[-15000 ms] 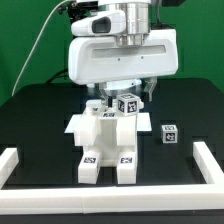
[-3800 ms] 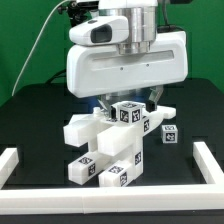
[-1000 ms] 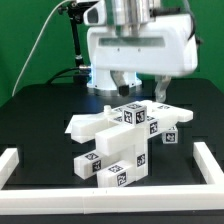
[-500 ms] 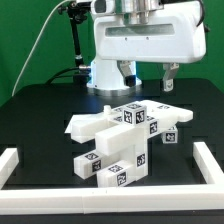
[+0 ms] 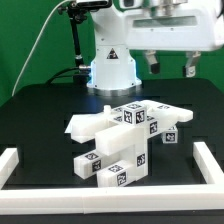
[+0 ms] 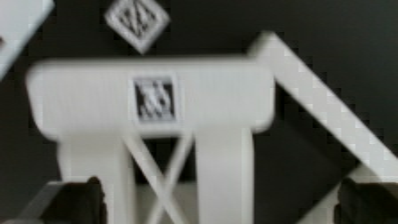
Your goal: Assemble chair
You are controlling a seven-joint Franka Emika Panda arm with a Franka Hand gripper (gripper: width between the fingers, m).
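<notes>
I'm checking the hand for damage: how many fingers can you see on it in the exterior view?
2: one finger on the exterior view's left, the other on its right, both above the chair.

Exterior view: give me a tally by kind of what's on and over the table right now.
Joined white chair structure: 1
Small tagged cube beside it: 1
White rail edging the table: 1
Gripper, open, above: 1
Total: 4
</notes>
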